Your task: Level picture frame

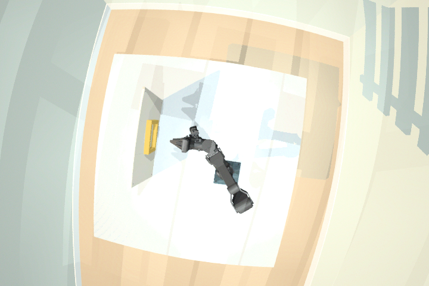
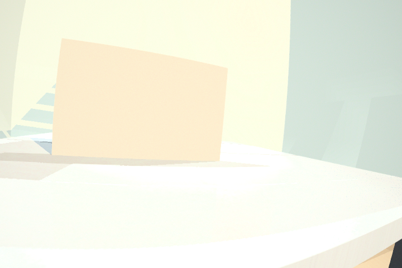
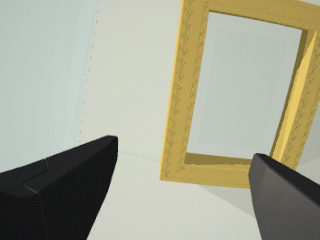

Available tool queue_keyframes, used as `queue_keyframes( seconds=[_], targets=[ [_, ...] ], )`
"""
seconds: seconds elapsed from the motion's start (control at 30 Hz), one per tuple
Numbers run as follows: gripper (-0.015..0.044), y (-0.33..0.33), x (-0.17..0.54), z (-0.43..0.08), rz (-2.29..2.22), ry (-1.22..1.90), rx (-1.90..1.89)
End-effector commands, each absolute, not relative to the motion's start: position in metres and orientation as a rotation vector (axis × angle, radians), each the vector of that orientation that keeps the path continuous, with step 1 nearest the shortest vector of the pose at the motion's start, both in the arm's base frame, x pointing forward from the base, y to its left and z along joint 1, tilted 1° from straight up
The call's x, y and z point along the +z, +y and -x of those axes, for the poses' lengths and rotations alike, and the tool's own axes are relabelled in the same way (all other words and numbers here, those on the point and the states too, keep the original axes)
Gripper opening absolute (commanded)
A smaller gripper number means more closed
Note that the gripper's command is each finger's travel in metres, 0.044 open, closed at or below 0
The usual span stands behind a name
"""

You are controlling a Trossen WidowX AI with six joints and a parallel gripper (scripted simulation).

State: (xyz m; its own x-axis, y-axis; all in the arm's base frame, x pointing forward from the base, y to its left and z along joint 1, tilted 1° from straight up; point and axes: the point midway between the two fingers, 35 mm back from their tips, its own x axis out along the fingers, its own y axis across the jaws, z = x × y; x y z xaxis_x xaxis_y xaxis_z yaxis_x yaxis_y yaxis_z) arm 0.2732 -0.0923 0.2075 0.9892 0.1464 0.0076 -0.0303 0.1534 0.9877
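Black pincer (image 1: 170, 141) (image 3: 184, 156), better than half open, gripping nothing, well apart from the yellow picture frame (image 1: 148, 136) (image 3: 182, 100) left of centre overhead; from outside, just panel (image 1: 139, 165) (image 2: 138, 104) (image 3: 130, 100)!

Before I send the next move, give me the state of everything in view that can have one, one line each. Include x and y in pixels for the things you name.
Gripper (image 1: 173, 142) (image 3: 184, 156): open, nothing between its fingers, short of the frame.
Picture frame (image 1: 148, 136) (image 3: 172, 100): on the upright panel, not gripped; screw and notch hidden, tilt not certain from these angles.
Upright panel (image 1: 140, 165) (image 2: 138, 104) (image 3: 130, 100): standing on the table.
Arm (image 1: 224, 171): bent, its gripper end toward the panel.
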Motion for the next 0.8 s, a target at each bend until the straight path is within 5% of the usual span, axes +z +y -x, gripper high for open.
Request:
queue_keyframes(
  seconds=[0.0, 0.3, 0.77],
  targets=[
    [0.0260, -0.093, 0.206, -0.278, -1.427, 0.096, 0.126],
    [0.0260, -0.093, 0.207, -0.282, -1.427, 0.095, 0.126],
    [0.0260, -0.081, 0.209, -0.357, -1.428, 0.090, 0.131]
  ],
)
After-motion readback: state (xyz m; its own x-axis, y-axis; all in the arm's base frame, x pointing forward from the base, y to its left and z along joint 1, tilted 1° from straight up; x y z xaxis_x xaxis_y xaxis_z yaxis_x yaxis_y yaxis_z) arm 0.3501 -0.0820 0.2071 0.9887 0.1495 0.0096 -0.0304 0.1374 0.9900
